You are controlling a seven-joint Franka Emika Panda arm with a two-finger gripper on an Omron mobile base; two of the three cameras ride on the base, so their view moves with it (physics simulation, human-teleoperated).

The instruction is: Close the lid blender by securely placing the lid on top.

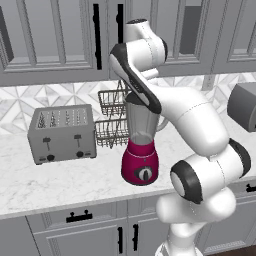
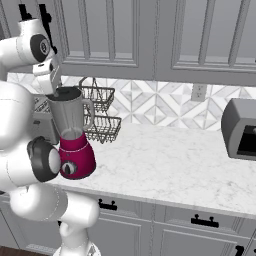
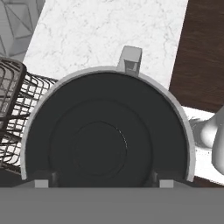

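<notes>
1. The blender [image 1: 140, 150] stands on the white marble counter [image 1: 75, 180], near its front edge, with its magenta-red base and black dial facing the room.
2. Its clear greyish jar rises upright from the base; in the right base view the side handle points right, toward the wire basket rack [image 2: 102, 112].
3. The lid [image 3: 107, 140] shows in the hand view as a dark round disc with concentric rings, lying inside the pale grey rim of the jar and filling the jar's mouth; the jar's handle juts out at the top of that view.
4. The gripper [image 2: 51, 80] hangs directly over the jar top, at the far left of the right base view; the arm covers it in the left base view.
5. The fingers are spread: the tips are visible far apart at the bottom of the hand view.
6. A silver four-slot toaster [image 1: 62, 132] sits on the counter to the left of the blender, well apart from it.
7. A grey appliance [image 2: 240, 129] stands far right on the counter.
</notes>
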